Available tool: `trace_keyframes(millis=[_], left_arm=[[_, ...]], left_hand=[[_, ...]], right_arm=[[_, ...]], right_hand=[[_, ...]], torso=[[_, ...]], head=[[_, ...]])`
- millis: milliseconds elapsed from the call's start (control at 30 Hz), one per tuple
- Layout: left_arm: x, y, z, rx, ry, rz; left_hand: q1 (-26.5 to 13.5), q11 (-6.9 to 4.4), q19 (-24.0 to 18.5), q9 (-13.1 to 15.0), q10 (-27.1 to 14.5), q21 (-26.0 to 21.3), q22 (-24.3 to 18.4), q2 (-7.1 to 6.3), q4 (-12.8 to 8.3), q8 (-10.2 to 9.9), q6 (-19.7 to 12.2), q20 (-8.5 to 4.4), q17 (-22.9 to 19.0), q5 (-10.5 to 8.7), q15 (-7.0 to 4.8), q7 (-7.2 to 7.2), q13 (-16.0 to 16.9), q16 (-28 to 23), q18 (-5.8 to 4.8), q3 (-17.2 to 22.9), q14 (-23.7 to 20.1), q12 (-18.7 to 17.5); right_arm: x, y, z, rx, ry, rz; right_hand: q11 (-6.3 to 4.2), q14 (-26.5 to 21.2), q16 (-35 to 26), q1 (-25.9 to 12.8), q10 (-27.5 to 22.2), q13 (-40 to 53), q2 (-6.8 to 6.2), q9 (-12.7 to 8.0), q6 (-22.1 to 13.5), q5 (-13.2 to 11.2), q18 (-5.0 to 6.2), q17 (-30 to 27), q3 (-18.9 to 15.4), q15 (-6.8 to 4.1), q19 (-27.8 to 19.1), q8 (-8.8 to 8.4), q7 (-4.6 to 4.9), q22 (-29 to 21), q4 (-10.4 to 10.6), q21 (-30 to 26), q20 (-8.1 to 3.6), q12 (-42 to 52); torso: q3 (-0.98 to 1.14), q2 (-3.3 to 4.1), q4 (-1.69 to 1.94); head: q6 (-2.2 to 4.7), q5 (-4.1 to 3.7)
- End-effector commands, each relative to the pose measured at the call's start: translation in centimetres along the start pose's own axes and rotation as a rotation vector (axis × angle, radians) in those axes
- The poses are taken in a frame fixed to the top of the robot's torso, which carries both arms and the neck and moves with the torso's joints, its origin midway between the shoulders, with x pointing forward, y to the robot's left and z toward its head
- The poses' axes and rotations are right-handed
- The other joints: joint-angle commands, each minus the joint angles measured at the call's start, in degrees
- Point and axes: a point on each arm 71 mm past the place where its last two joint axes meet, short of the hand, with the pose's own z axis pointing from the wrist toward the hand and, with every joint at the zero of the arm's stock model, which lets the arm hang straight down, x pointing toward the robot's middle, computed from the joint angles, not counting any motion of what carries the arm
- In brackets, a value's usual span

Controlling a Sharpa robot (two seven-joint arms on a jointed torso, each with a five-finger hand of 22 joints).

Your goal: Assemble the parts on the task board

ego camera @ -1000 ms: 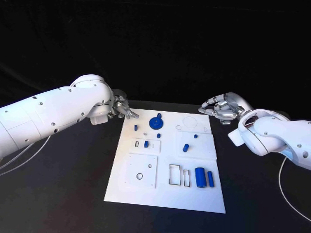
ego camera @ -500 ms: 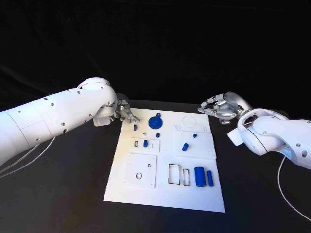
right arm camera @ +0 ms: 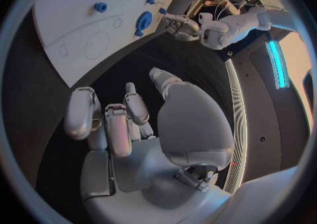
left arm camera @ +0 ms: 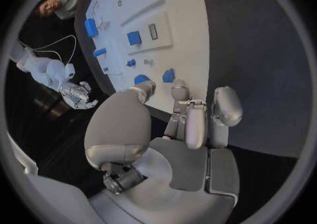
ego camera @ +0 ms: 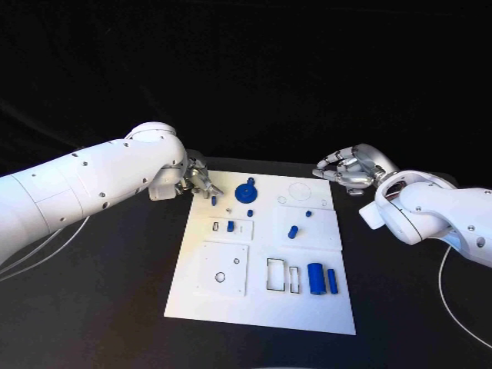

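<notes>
Two hands flank the task board (ego camera: 263, 254). The left hand (ego camera: 194, 181), left of centre in the head view, is at the board's upper left corner with fingers spread and holding nothing. The small blue peg (ego camera: 214, 201) lies just below and right of its fingertips; whether they touch the board cannot be told. The peg looks light, stiff and smooth, likely best pinched across its sides. The blue gear (ego camera: 246, 192) lies just beyond. The right hand (ego camera: 349, 171), right of centre, hangs loosely curled and empty off the board's upper right corner.
</notes>
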Motion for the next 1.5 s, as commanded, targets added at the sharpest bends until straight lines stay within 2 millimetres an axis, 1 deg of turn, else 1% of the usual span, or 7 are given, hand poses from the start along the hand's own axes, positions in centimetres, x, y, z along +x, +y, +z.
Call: trace_keyframes(millis=[33,167,367,667,733,1067,1500], left_arm=[[0.30,-0.28,0.03,0.018,0.039,0.008],[0.31,-0.32,0.06,0.021,0.038,0.007],[0.34,-0.35,0.21,0.020,0.034,0.003],[0.38,-0.23,0.43,0.016,0.028,-0.006],[0.40,-0.24,0.46,0.016,0.028,-0.008],[0.58,-0.24,0.69,0.012,0.034,-0.011],[0.52,-0.30,0.85,0.018,0.020,-0.033]], left_hand=[[0.9,-0.12,0.4,-0.1,0.4,0.3,0.1,0.36,0.0,0.4,0.8,-0.20,5.5,-0.09,-0.33,-0.06,0.1,0.3,0.49,-0.2,3.3,0.3],[3.0,-0.42,0.8,-0.1,0.8,0.5,0.7,0.79,-0.1,0.7,1.2,-0.39,6.1,0.09,-0.59,-0.36,0.4,0.5,0.38,0.4,3.5,0.7],[4.2,-0.59,1.1,-0.1,1.1,0.7,1.1,1.04,-0.1,0.9,1.5,-0.51,6.4,0.11,-0.74,-0.53,0.6,0.7,0.29,0.7,3.6,0.9],[4.3,-0.62,1.2,-0.1,1.2,0.8,1.2,1.17,0.0,1.0,1.7,-0.54,6.5,0.11,-0.77,-0.57,0.8,0.8,0.27,0.8,3.6,1.0],[4.3,-0.62,1.2,-0.1,1.2,0.8,1.3,1.19,0.0,1.0,1.7,-0.55,6.5,0.09,-0.78,-0.57,0.8,0.8,0.25,0.8,3.6,1.0],[4.1,-0.62,1.3,-0.1,1.3,0.9,1.5,1.23,0.1,1.0,1.8,-0.57,6.6,0.04,-0.80,-0.57,0.8,0.8,0.21,0.7,3.7,1.1],[6.9,-0.96,1.5,-0.2,1.6,1.0,1.7,3.17,-0.2,1.2,1.8,-0.86,6.7,0.11,-1.09,-0.91,0.5,0.9,0.18,2.6,3.8,1.0]], right_arm=[[0.16,0.09,0.00,-0.011,0.013,-0.004],[0.18,0.11,0.00,-0.012,0.013,-0.004],[0.20,0.13,0.00,-0.012,0.015,-0.004],[0.26,0.19,-0.09,-0.014,0.017,-0.003],[0.26,0.20,-0.09,-0.014,0.017,-0.003],[0.31,0.23,-0.06,-0.015,0.019,-0.003],[0.34,0.20,-0.03,-0.014,0.024,-0.004]], right_hand=[[-0.05,3.5,-0.2,-0.2,-0.3,-0.1,0.13,0.1,-0.4,0.3,1.07,3.9,0.1,-0.37,-0.4,0.23,-0.11,0.0,0.2,-0.1,0.05,-0.3],[-0.06,3.5,-0.2,-0.2,-0.3,0.0,0.16,0.1,-0.4,0.3,1.06,3.9,0.0,-0.38,-0.3,0.26,-0.12,0.0,0.3,-0.1,0.05,-0.2],[-0.06,3.5,-0.2,-0.2,-0.3,0.0,0.16,0.1,-0.4,0.3,1.06,3.9,0.0,-0.38,-0.3,0.26,-0.12,0.0,0.3,-0.1,0.05,-0.2],[-0.06,3.5,-0.2,-0.2,-0.3,0.0,0.16,0.1,-0.4,0.3,1.06,3.9,0.0,-0.38,-0.3,0.26,-0.12,0.0,0.3,-0.1,0.05,-0.2],[-0.07,3.5,-0.2,-0.1,-0.2,0.0,0.20,0.1,-0.4,0.4,1.07,3.9,0.0,-0.39,-0.4,0.32,-0.13,0.0,0.3,-0.2,0.04,-0.2],[-0.07,3.5,-0.2,-0.1,-0.2,0.0,0.20,0.1,-0.4,0.4,1.07,3.9,0.0,-0.39,-0.4,0.32,-0.13,0.0,0.3,-0.2,0.04,-0.2],[-0.07,3.5,-0.2,-0.1,-0.2,0.0,0.20,0.1,-0.4,0.4,1.07,3.9,0.0,-0.39,-0.4,0.32,-0.13,0.0,0.3,-0.2,0.04,-0.2]], torso=[[0.00,-0.04,-0.02],[-0.02,0.04,-0.04],[-0.02,0.03,-0.08],[-0.01,0.11,-0.09],[-0.03,0.06,-0.02],[0.01,0.04,-0.07],[0.03,-0.01,-0.04]], head=[[-0.02,0.03],[0.02,0.13],[0.04,0.10],[-0.19,-0.13],[-0.32,-0.21],[-0.30,-0.15],[-0.37,-0.20]])
